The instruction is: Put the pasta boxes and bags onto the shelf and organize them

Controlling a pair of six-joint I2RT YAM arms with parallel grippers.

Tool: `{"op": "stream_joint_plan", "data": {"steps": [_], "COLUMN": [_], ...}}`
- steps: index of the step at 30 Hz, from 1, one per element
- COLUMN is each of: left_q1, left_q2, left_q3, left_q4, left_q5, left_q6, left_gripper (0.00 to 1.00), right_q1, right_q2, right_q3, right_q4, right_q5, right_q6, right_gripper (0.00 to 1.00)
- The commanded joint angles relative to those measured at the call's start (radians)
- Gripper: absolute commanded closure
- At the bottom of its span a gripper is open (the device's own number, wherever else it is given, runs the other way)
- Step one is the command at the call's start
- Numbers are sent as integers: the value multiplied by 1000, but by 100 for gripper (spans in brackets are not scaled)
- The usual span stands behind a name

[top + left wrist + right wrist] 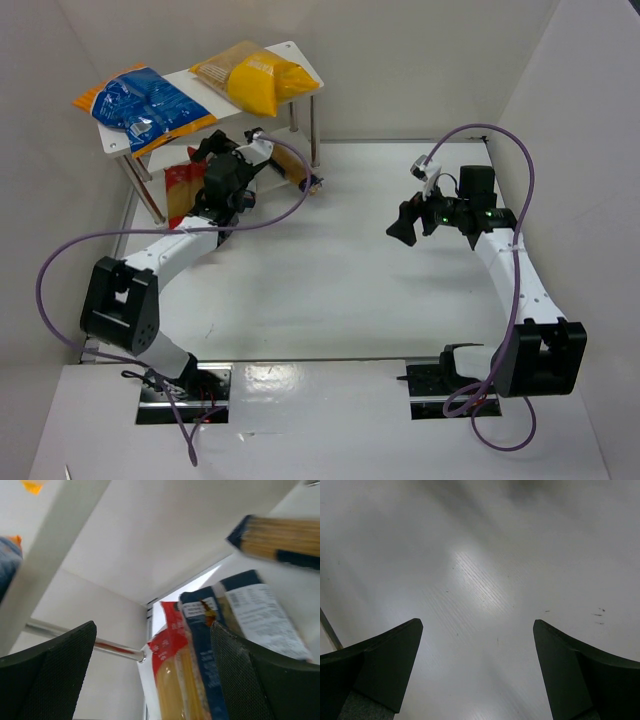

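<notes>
Red spaghetti packs (172, 680) sit under the top board of the shelf (303, 62), upper left of the frame. The left end effector (153, 630) is spread wide before them, gripping nothing. We judge that a forward push could shove them askew. The right end effector (477, 625) is spread and empty, hovering over the table (480, 540).

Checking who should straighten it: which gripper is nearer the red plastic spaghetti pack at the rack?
Left. The left gripper is close beside the red plastic spaghetti pack; the right gripper hangs far across the white table.

yellow bag (262, 82), blue-and-orange bag (145, 104), white shelf (302, 58), red spaghetti packs (169, 656)
</notes>
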Motion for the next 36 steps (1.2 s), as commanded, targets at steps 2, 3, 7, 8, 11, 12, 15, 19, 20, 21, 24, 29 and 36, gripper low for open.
{"op": "stream_joint_plan", "data": {"steps": [2,3,7,8,11,12,15,19,20,21,24,29,36], "left_q1": [-31,-31,-66,-81,-90,-90,-90,-90,-90,-90,-90,-34,84], "left_q2": [-106,-121,-212,-226,-282,-292,-354,-382,-382,-382,-358,-324,-303], "left_q3": [-15,-1,30,30,84,109,143,166,166,166,134,67,-13], "left_q4": [-264,-334,-643,-696,-871,-928,-1095,-1221,-1238,-1273,-1299,-1283,-1233], "left_q5": [91,144,284,310,416,450,567,642,642,660,673,659,742], "left_q6": [-94,-129,-200,-200,-251,-269,-318,-427,-451,-473,-557,-620,-640], "left_gripper": [0,0,0,0,0,0,0,0,0,0,0,0,0], "right_q1": [-7,-7,-7,-7,-7,-7,-7,3,14,35,51,51,32], "right_q2": [-34,-34,-55,-64,-93,-125,-197,-268,-280,-290,-299,-288,-303], "right_q3": [-3,-3,6,6,15,15,15,6,-6,-6,-19,-28,-95], "right_q4": [-9,-18,-18,-18,5,17,40,16,16,16,-13,-84,-69], "right_q5": [-31,-31,-40,-40,1,15,37,122,159,240,372,582,695], "right_q6": [-19,-19,-19,-19,20,36,96,122,135,147,199,277,308], "right_gripper": [0,0,0,0,0,0,0,0,0,0,0,0,0]}}
